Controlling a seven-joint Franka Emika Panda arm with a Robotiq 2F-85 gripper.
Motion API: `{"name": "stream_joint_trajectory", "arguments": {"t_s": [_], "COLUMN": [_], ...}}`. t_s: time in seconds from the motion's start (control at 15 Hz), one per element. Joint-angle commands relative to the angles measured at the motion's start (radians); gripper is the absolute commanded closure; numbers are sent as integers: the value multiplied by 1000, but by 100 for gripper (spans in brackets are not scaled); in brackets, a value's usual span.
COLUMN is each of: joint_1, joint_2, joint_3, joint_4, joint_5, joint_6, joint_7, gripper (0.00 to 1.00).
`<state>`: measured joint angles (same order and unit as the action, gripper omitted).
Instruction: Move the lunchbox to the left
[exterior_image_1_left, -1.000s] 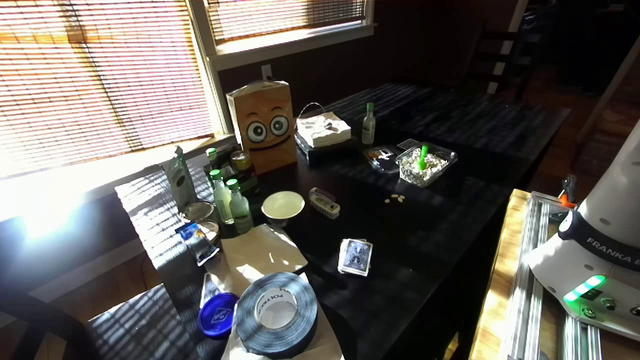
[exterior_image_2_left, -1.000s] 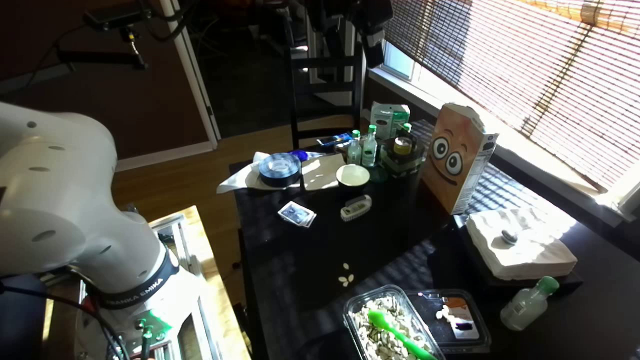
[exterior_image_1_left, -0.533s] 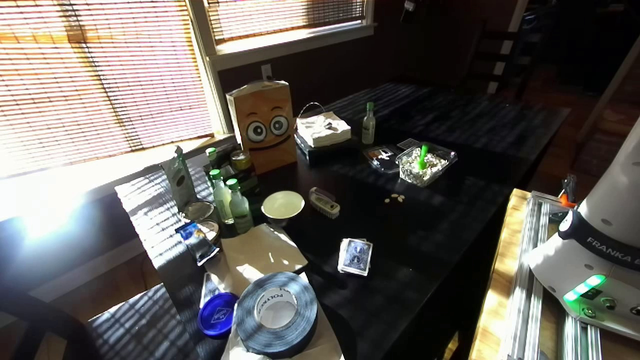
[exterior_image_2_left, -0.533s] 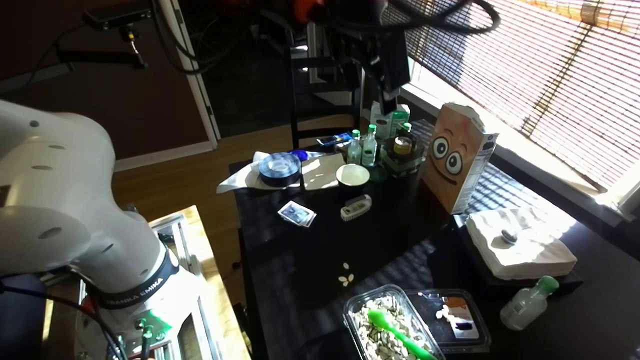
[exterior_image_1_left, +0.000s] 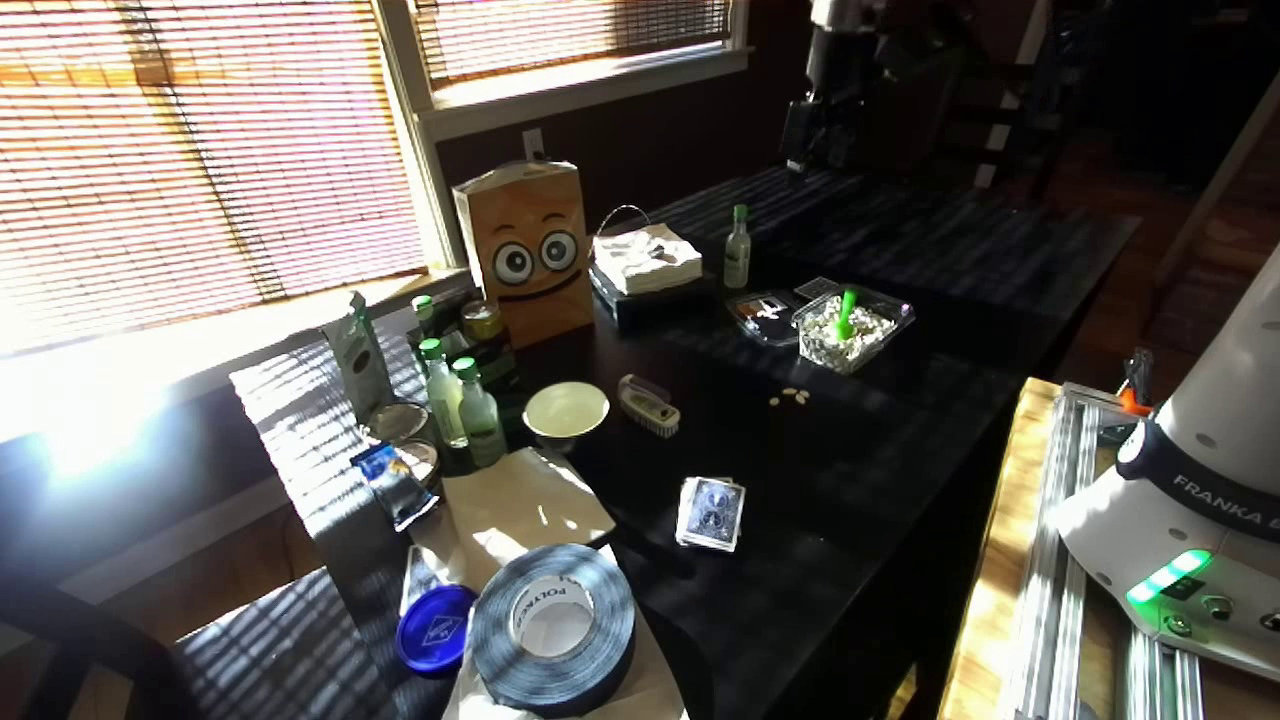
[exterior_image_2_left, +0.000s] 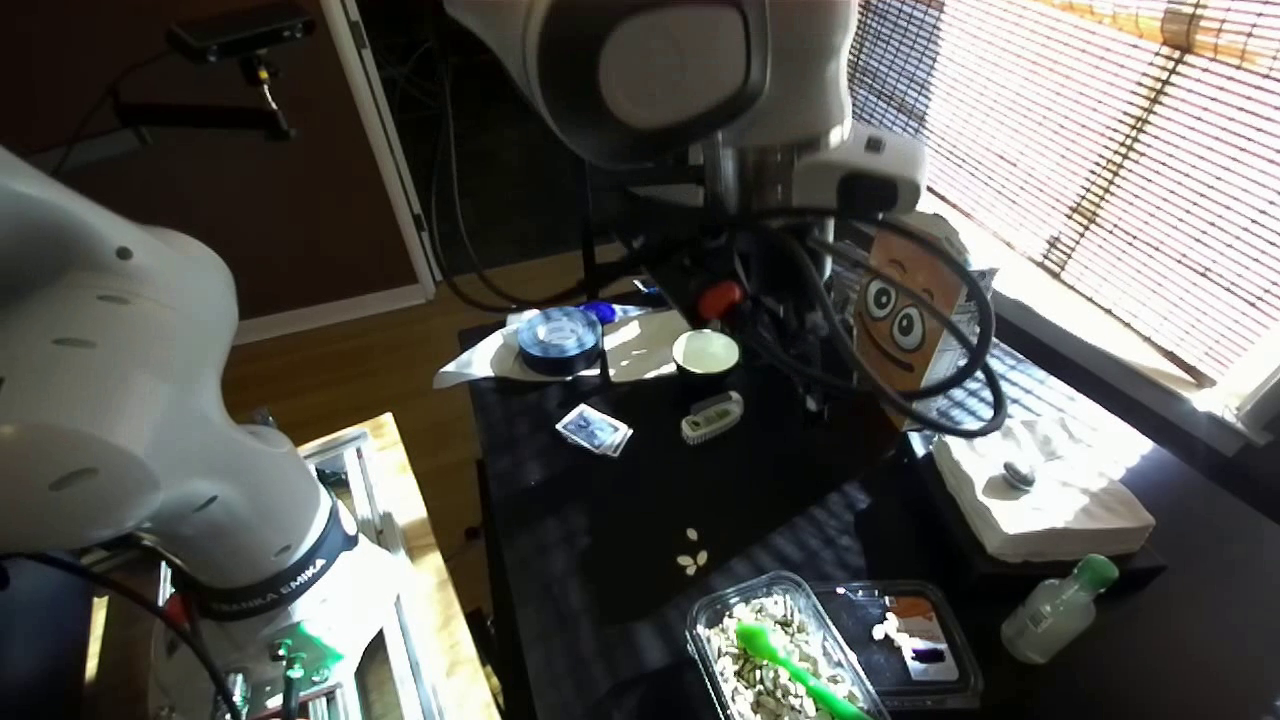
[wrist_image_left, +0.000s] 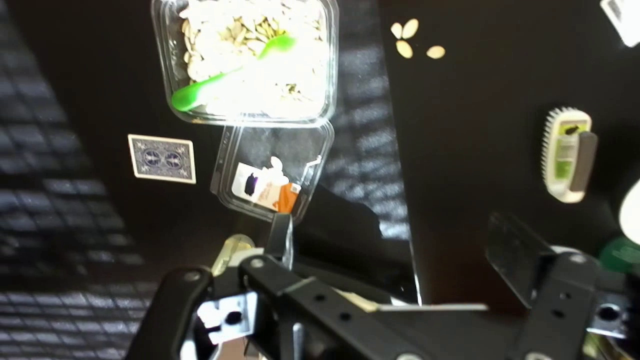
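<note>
One lunchbox (wrist_image_left: 172, 62), seeds (wrist_image_left: 240, 32) and green spoon (wrist_image_left: 205, 89) inside, sits on the desk (wrist_image_left: 475, 150) just beside a see-through lid (wrist_image_left: 265, 142); contact unclear. Fingers (wrist_image_left: 517, 257) spread wide, nothing between them, higher than the lid, well apart from it. Likely all remains: reach, grasp, leftward shift. Desk black, sun-striped; loose seeds (wrist_image_left: 404, 49) near the lid. Well apart from it, dim wall (exterior_image_1_left: 660, 150), glaring blinds (exterior_image_1_left: 200, 150).

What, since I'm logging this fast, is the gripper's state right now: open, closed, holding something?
Gripper: open, jaws wide apart in the wrist view, holding nothing.
</note>
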<state>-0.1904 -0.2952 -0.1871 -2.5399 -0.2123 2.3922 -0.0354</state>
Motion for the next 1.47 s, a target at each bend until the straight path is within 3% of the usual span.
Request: {"name": "stream_joint_trajectory", "arguments": {"t_s": [0.0,0.2,0.27,0.67,1.2,1.4], "joint_1": [-44,-43,-35,-31,-15,-48], "joint_2": [193,278,224,235,435,501], "joint_3": [17,-14,-10,-8,-5,9], "joint_4": [36,66,17,13,-24,-12], "joint_5": [-100,-48,-60,-68,175,262], "joint_6": [34,-13,19,29,220,245], "joint_7": [65,55,44,70,54,-122], "gripper": [0,0,0,0,0,0]}}
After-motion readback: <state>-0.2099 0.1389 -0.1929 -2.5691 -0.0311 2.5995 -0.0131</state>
